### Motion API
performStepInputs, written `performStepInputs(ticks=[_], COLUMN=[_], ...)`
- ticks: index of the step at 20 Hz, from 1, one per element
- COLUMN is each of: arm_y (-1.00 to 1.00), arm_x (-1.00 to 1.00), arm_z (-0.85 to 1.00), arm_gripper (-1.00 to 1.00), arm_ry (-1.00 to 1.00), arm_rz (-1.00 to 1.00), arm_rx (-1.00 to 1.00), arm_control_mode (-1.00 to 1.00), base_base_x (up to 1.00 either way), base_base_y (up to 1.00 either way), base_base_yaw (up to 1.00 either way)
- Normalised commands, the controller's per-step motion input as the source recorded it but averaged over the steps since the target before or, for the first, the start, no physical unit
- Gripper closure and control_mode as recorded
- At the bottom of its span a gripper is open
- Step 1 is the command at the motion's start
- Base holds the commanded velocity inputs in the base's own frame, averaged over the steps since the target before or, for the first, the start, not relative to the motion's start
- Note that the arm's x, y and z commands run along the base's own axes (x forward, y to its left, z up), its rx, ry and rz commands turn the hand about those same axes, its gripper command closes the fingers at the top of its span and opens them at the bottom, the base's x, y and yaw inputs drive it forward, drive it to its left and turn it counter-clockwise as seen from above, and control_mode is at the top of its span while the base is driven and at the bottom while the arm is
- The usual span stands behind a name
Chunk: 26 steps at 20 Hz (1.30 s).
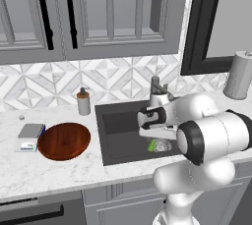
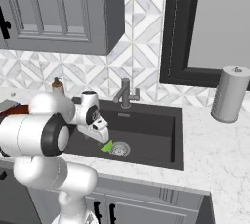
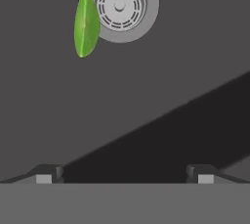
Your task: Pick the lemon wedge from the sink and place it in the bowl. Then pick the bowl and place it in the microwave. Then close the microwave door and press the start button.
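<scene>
Gripper [image 3: 122,174] jaws wide apart, empty, poised over dark grey recessed sink [image 3: 161,96]; small lime-green lemon wedge [image 3: 86,24] beside round silver drain [image 3: 119,5], prob. lining up pick.

The lemon wedge [image 3: 86,25] lies in the sink [image 1: 118,138], touching the drain [image 3: 119,5]. The bowl [image 1: 64,141] sits on the counter [image 1: 59,170] left of the sink, a soap bottle [image 1: 83,101] behind it. The faucet [image 2: 126,93] stands behind the basin.
</scene>
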Motion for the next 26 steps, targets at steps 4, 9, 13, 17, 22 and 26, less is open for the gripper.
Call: performStepInputs(ticks=[4,9,13,17,22,26], arm_y=[0.04,-0.06,-0.05,-0.02,-0.07,-0.13], arm_x=[0.31,0.18,0.09,0.14,0.22,0.22], arm_z=[-0.27,-0.24,-0.3,-0.27,-0.16,-0.15], arm_gripper=[-1.0,-1.0,-1.0,-1.0,-1.0,-1.0], arm_ry=[0.0,0.0,0.0,0.0,0.0,0.0], arm_rz=[-0.02,0.0,0.0,0.0,0.0,0.0], arm_rx=[-0.05,-0.01,-0.01,0.0,0.0,0.0], arm_control_mode=[-1.0,-1.0,-1.0,-1.0,-1.0,-1.0], base_base_x=[0.0,0.0,0.0,0.0,0.0,0.0], base_base_y=[0.0,0.0,0.0,0.0,0.0,0.0], base_base_yaw=[0.0,0.0,0.0,0.0,0.0,0.0])
